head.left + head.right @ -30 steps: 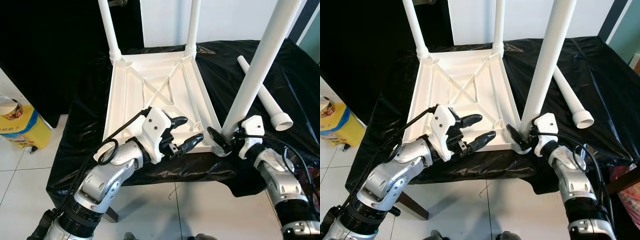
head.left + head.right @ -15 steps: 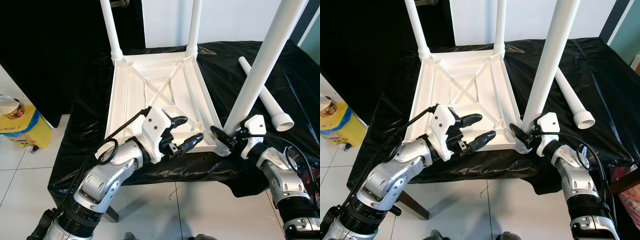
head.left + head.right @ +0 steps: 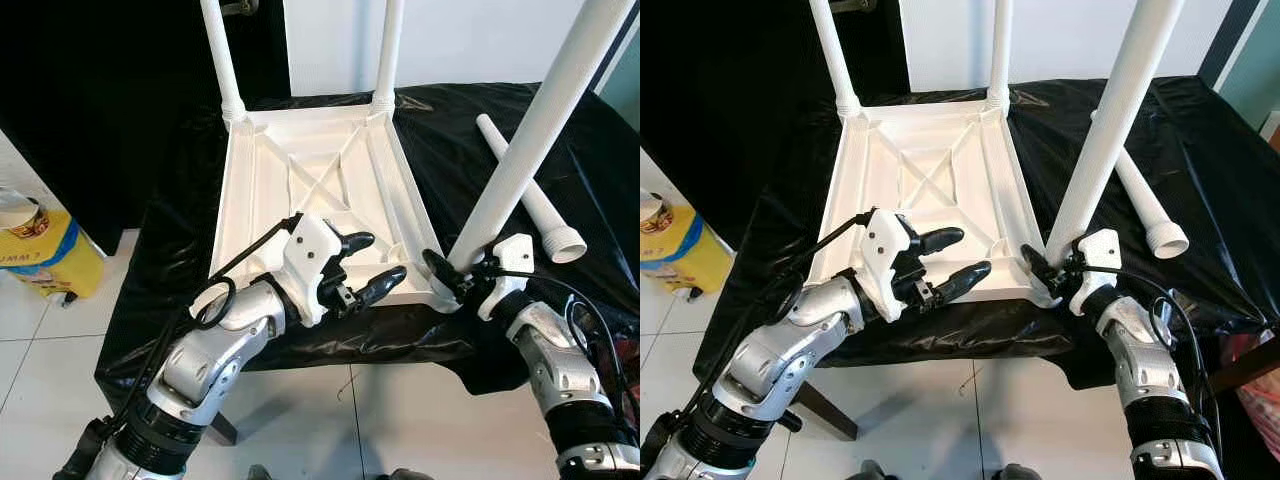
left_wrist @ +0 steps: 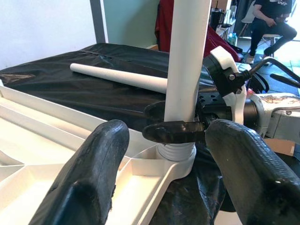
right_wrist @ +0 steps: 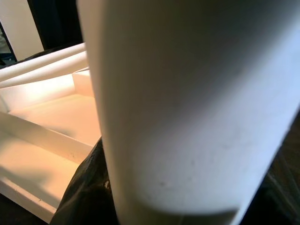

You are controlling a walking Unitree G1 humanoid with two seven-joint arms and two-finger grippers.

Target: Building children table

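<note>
A white children's table top (image 3: 255, 190) lies upside down on a table draped in black cloth (image 3: 170, 240). Two white legs (image 3: 222, 55) (image 3: 388, 45) stand in its far corners. A third leg (image 3: 530, 130) rises from the near right corner socket, leaning to the right. My right gripper (image 3: 447, 277) is shut around that leg's base; its black fingers (image 4: 171, 132) clasp the leg just above the socket. My left gripper (image 3: 385, 257) is open over the top's near edge, just left of that corner, with nothing in it. A fourth leg (image 3: 525, 185) lies loose on the cloth at the right.
A yellow container (image 3: 35, 255) stands on the tiled floor (image 3: 40, 400) at the left. The cloth-covered table ends just in front of my arms. A dark wall is behind at the left. A seated person (image 4: 272, 18) is far off beyond the table.
The third leg's top has swung further to the right while its base stayed in the corner socket. My right wrist shifted slightly with it. The left gripper has not moved.
</note>
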